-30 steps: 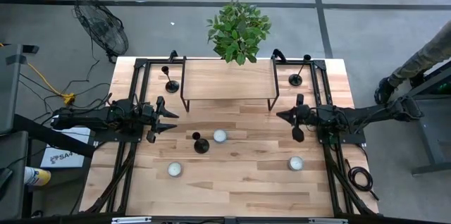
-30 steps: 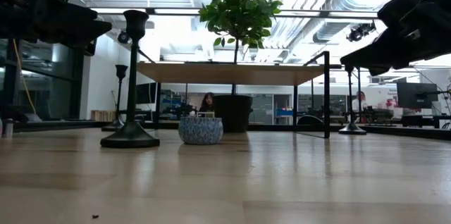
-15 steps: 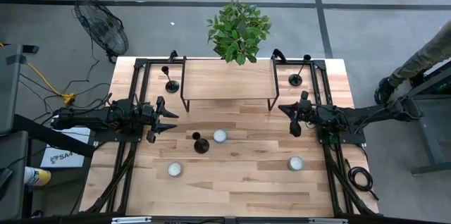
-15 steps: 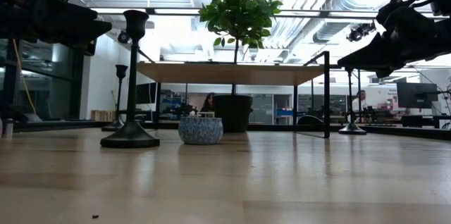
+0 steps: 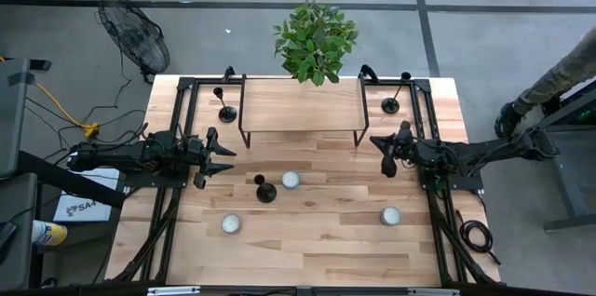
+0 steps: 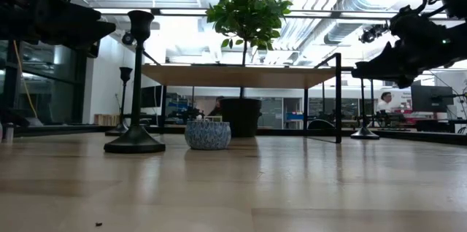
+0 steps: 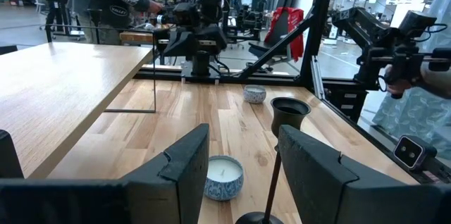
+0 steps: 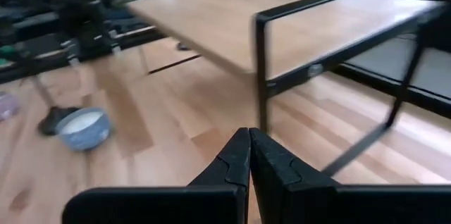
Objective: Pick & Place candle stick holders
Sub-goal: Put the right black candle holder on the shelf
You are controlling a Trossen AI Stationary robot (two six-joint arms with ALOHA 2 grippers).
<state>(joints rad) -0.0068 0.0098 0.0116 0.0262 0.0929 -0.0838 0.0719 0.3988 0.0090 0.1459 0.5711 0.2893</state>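
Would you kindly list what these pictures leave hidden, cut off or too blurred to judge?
- Middle holder: left wrist view, base cut by the bottom edge.
- Right-rear holder: low view, cup top hidden behind the right gripper.
- Near candles: absent from the low view.
- Shelf and candle: right wrist view, motion-blurred.

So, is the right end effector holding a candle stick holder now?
No, the right end effector is shut with nothing between its fingers, and the nearest candle stick holder stands apart from it.

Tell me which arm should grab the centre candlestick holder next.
Left, probably. The left gripper is open and points at the centre candlestick holder, which stands close ahead of its fingers in the left wrist view. The right gripper is shut and farther off, by the shelf leg.
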